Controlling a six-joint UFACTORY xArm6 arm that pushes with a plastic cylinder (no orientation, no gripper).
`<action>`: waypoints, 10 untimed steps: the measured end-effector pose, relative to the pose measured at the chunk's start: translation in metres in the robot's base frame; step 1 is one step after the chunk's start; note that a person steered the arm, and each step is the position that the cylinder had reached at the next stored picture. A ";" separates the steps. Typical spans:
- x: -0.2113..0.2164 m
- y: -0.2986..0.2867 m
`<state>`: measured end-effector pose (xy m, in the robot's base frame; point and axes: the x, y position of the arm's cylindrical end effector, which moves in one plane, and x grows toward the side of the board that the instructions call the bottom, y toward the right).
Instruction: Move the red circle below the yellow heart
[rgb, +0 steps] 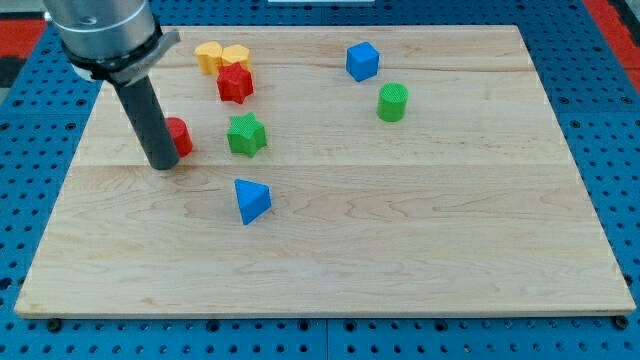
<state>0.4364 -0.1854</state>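
Observation:
The red circle (180, 136) lies at the left of the board, partly hidden behind my rod. My tip (163, 165) rests on the board touching the circle's left side, just below it. The yellow heart (236, 57) sits near the view's top, next to a yellow block (208, 56) on its right. A red star (235, 84) lies directly below the yellow block, touching it. The red circle is below and to the left of the heart and star.
A green star (246, 134) lies just right of the red circle. A blue triangular block (251, 200) is lower down. A blue cube (363, 61) and a green cylinder (392, 102) sit at upper right. The wooden board (420, 230) is edged by blue pegboard.

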 end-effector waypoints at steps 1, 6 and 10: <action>-0.023 -0.011; -0.035 0.013; -0.088 0.010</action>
